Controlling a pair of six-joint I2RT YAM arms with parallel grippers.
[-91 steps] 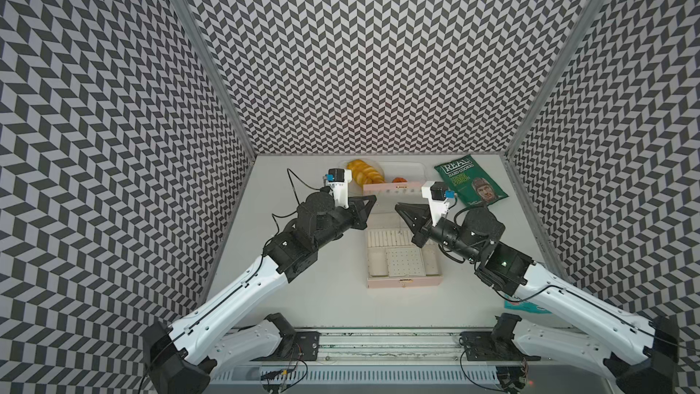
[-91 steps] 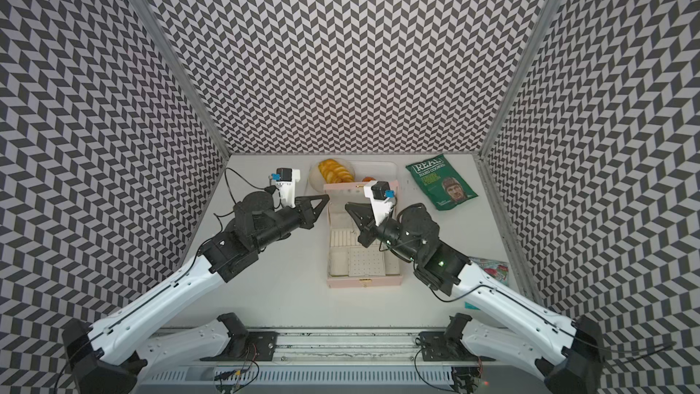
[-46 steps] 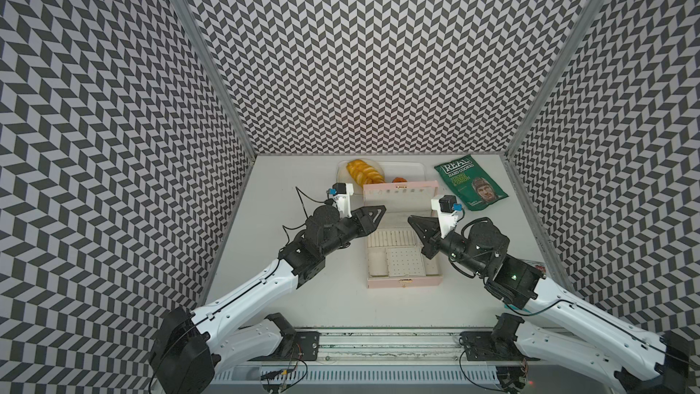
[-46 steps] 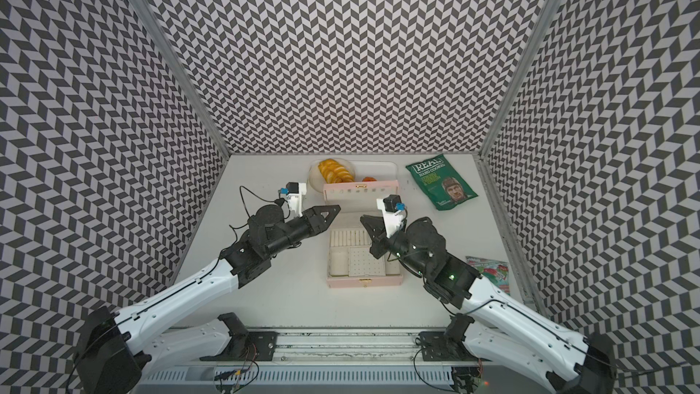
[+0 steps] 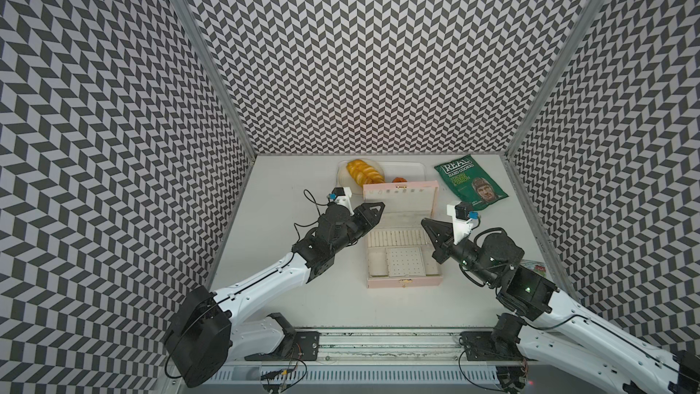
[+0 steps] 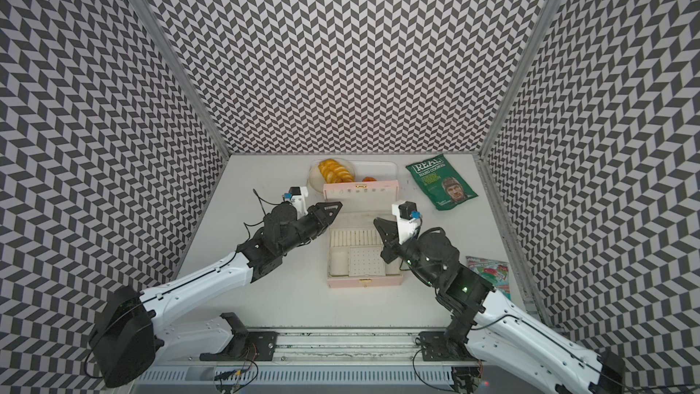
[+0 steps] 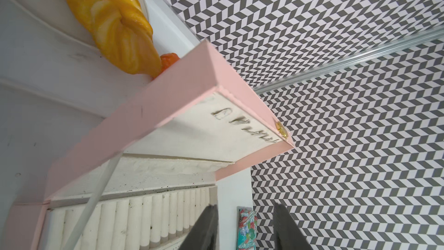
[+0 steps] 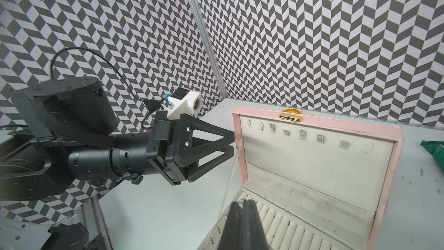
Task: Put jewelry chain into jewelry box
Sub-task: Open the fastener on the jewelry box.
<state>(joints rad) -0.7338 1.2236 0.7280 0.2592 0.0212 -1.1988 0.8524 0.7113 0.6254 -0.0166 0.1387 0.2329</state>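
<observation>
The pale pink jewelry box [image 5: 403, 281] [image 6: 364, 281] stands open mid-table, its lid [image 7: 144, 116] [image 8: 348, 123] upright with hooks inside. My left gripper [image 5: 375, 209] [image 6: 333, 207] [image 7: 244, 206] [image 8: 231, 141] hovers at the lid's left edge, open, with nothing between its fingers. My right gripper [image 5: 425, 221] [image 6: 376, 221] [image 8: 242, 202] is over the ring rolls near the box's right side and is shut. A tiny silvery bit of the jewelry chain [image 8: 240, 203] shows pinched at its tips. The rest of the chain is too thin to make out.
Behind the box sit a plate with a braided bread loaf and a white tray [image 5: 414, 169]. A green crisps bag [image 5: 469, 185] lies at the back right. A colourful sweets packet [image 6: 488, 271] lies by the right wall. A clear strap [image 7: 96, 188] ties lid to base.
My left gripper's jaws have parted from shut to open. My right gripper has drifted right and nearer, staying shut. The box has not moved.
</observation>
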